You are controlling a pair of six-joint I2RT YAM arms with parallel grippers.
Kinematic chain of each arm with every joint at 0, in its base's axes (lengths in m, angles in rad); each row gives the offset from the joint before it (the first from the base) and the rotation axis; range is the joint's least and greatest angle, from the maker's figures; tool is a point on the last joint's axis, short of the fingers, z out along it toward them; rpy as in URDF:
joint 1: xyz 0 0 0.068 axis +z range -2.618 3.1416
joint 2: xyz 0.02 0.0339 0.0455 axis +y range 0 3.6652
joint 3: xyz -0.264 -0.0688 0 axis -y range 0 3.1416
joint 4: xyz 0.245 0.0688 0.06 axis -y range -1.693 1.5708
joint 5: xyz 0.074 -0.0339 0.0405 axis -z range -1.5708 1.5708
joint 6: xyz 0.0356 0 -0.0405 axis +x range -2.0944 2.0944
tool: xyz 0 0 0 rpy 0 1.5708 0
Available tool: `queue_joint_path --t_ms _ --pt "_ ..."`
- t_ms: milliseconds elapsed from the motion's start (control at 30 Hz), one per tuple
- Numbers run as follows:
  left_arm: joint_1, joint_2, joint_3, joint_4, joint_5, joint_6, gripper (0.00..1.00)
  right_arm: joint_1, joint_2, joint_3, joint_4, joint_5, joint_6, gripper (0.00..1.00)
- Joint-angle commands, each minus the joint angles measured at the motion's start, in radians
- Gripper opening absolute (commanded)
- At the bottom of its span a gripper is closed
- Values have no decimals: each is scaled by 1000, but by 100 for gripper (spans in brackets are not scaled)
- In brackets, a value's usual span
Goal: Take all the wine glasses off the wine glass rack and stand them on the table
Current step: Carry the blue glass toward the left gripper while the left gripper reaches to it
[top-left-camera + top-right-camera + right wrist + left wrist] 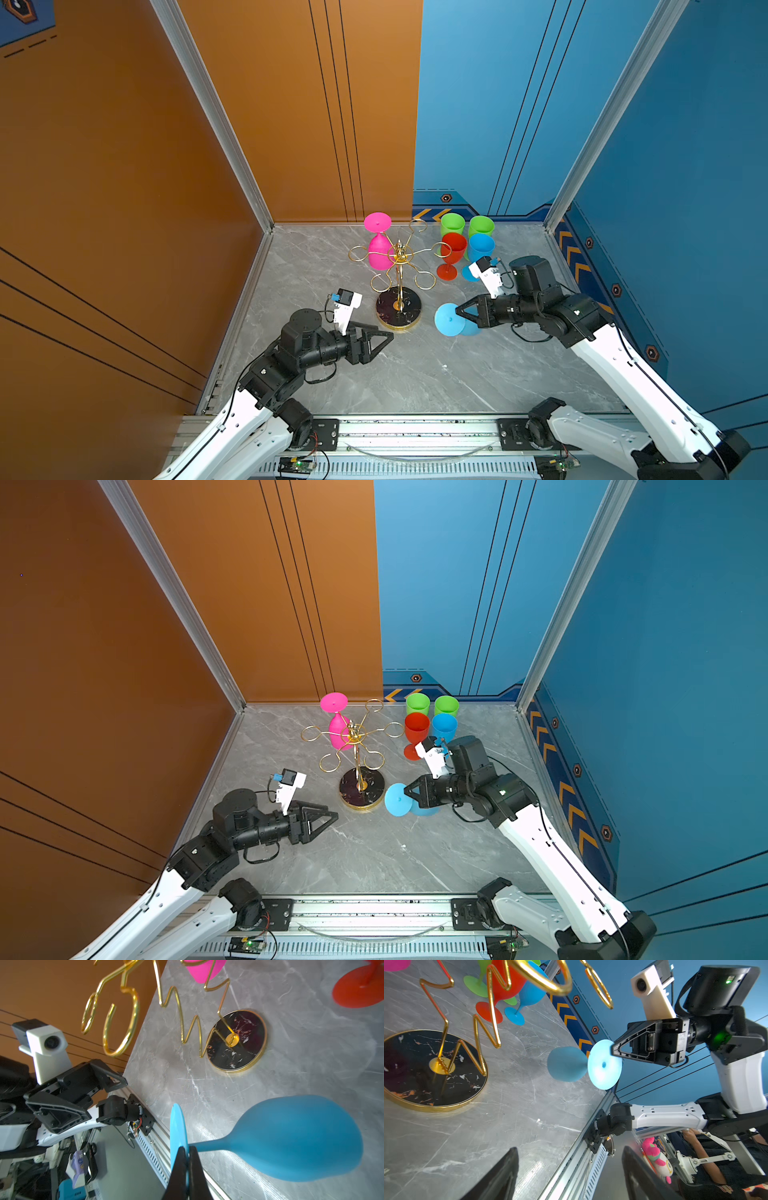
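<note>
The wine glass rack (399, 309) (360, 789), gold wire on a round black base, stands mid-table. A pink wine glass (379, 249) (337, 729) hangs upside down from a back-left loop. My right gripper (459, 311) (407, 791) (186, 1148) is shut on the foot disc of a blue wine glass (449, 320) (604, 1065) (301, 1138). That glass is held sideways, high over the table, right of the rack base. My left gripper (384, 332) (330, 812) (569, 1150) is open and empty, left of the base.
Two green glasses (452, 224) (481, 226), a red glass (453, 249) and a blue glass (481, 247) stand upright at the back right, behind my right wrist. An orange wall closes the left side and a blue wall the right. A metal rail (415, 428) runs along the front edge.
</note>
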Motion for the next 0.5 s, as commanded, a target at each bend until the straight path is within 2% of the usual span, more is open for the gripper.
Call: queue_joint_path --t_ms 0,233,467 --pt "7 -5 -18 71 83 -44 73 62 -6 -20 148 -64 57 0" --pt "-1 1 -30 168 180 -120 60 197 21 -38 266 -72 84 0" --pt "-23 -11 -32 190 201 -147 57 303 55 -23 334 -67 82 0"
